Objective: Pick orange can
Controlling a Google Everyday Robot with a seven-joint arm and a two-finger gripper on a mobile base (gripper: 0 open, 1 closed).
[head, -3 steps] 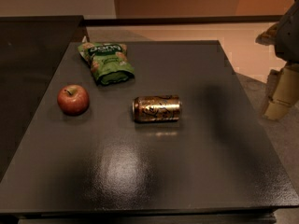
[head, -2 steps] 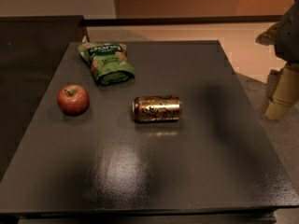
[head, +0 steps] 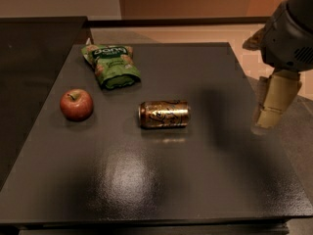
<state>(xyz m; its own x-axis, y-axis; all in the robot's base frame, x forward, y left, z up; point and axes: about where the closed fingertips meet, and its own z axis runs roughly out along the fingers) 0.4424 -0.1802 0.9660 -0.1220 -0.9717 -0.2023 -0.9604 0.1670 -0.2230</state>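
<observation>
The orange can (head: 164, 114) lies on its side near the middle of the dark table (head: 161, 180). It is shiny orange-bronze with dark swirl graphics. My gripper (head: 268, 122) hangs at the right edge of the view, over the table's right edge. It is well to the right of the can and above the table surface, holding nothing. The grey arm housing (head: 289, 33) sits above it.
A red apple (head: 76, 104) sits left of the can. A green snack bag (head: 110, 65) lies behind it at the back left. A second dark surface (head: 34, 58) adjoins on the left. Floor shows beyond the table's right edge.
My gripper and arm have shifted slightly left, toward the table. The can, apple and bag have not moved.
</observation>
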